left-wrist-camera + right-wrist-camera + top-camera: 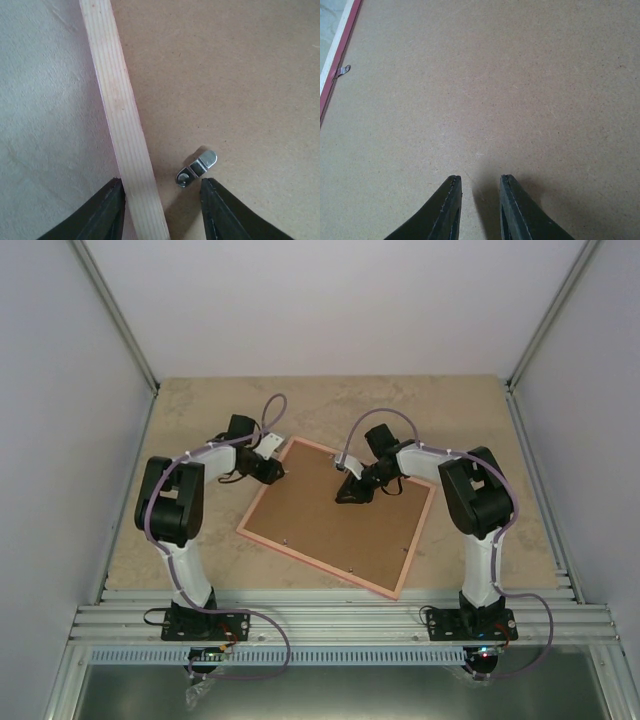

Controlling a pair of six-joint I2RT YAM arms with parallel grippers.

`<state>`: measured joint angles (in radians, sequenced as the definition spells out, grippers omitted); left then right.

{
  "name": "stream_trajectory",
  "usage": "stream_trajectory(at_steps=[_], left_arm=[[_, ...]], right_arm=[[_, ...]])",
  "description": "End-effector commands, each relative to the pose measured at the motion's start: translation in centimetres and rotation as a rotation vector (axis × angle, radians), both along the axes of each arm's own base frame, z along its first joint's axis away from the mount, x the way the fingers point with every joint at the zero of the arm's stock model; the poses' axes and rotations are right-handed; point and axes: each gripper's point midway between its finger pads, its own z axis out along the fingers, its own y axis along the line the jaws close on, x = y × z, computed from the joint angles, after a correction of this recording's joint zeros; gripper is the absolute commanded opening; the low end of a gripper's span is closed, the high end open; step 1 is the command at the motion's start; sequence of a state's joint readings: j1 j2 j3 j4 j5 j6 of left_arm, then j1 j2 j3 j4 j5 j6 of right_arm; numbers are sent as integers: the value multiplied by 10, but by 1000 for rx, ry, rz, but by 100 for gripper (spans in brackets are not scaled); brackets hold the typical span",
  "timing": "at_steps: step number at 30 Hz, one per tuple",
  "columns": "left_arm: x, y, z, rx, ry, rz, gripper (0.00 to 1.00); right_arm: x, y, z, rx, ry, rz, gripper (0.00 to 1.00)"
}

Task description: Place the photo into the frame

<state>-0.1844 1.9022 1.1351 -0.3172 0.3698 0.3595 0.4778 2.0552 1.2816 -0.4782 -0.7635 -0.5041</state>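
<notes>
The pink frame (pixel 320 566) lies flat on the table with a plain brown backing board (pixel 330 525) filling it. The photo is hidden. My left gripper (pixel 272 472) is open at the frame's upper left edge. In the left wrist view it (pixel 161 182) straddles the pale wooden frame rail (pixel 120 105), with a small metal turn clip (pixel 196 169) just ahead of the right finger. My right gripper (pixel 352 495) is low over the board's upper middle. In the right wrist view it (pixel 480 177) is a little open with nothing between the fingers, over the bare board (pixel 495 90).
Another metal clip (pixel 341 71) sits by the frame's edge (pixel 340 45) at the far left of the right wrist view. The beige table (pixel 200 400) is bounded by grey walls on three sides and an aluminium rail (pixel 340 620) in front.
</notes>
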Motion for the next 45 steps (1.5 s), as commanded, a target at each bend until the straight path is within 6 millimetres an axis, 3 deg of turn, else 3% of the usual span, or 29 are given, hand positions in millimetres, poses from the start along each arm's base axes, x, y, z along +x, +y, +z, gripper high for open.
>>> stream_trajectory(at_steps=[1,11,17,25,34,45], left_arm=[[-13,-17,1,-73,98,-18,45],[8,-14,0,-69,79,84,51],[8,-18,-12,13,69,54,53],[7,-7,-31,83,106,80,44],[6,3,-41,136,120,103,27],[-5,8,-42,177,119,55,20]], right_arm=[[2,-18,-27,-97,14,-30,24],[2,-17,-27,-95,17,-30,24],[3,-18,-27,-100,10,-28,24],[4,-19,-26,-103,3,-28,24],[6,-20,-26,-110,-3,-28,24],[8,-22,-27,-120,-9,-31,24]])
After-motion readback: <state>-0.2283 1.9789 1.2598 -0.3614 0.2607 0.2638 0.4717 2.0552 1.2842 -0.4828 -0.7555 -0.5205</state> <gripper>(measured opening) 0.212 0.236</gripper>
